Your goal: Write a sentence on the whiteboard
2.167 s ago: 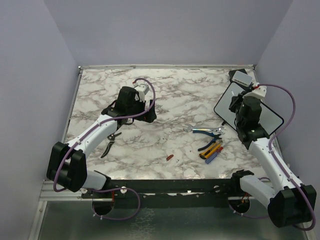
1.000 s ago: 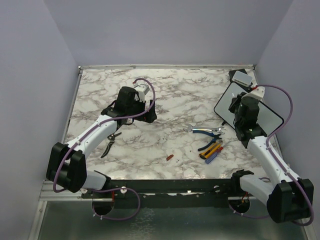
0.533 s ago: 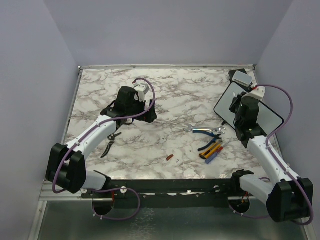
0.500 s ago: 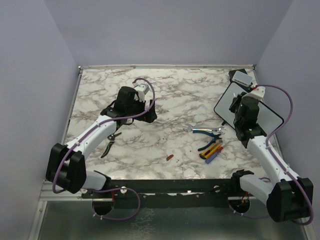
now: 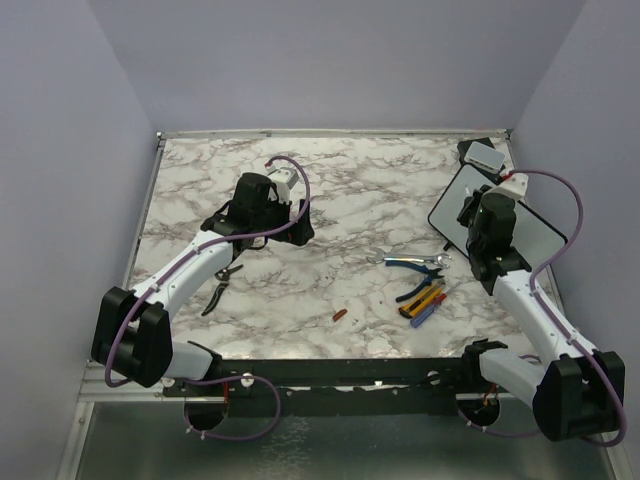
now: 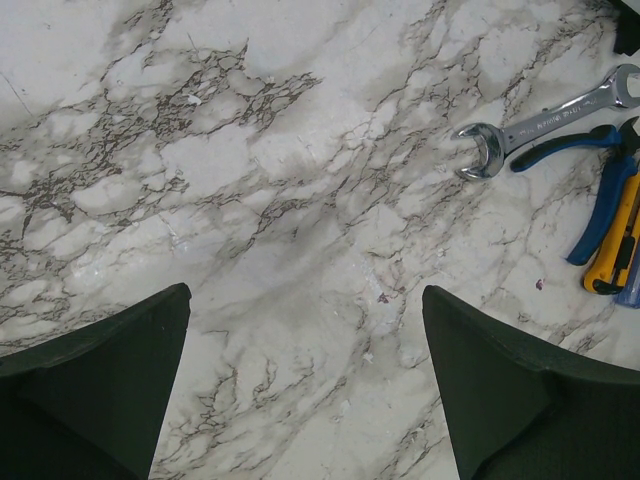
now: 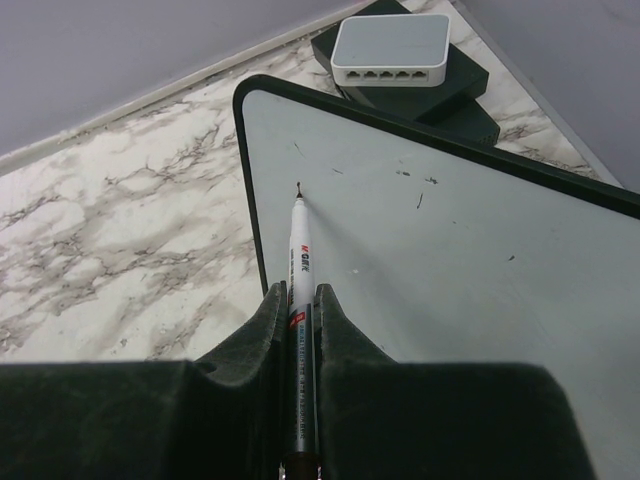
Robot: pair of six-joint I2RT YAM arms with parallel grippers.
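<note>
Right gripper (image 7: 300, 305): jaws clamped on a pen (image 7: 298, 245), long axis straight ahead. Its tip meets or just clears the whiteboard (image 7: 450, 270) near the framed edge, at the far right of the table (image 5: 350, 200). Left gripper (image 6: 305, 350): jaws wide, empty, well apart.

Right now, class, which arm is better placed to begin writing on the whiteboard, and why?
Right. The right gripper is shut on a marker with its tip at the whiteboard. The left gripper hangs open and empty over the marble tabletop, away from it.
</note>
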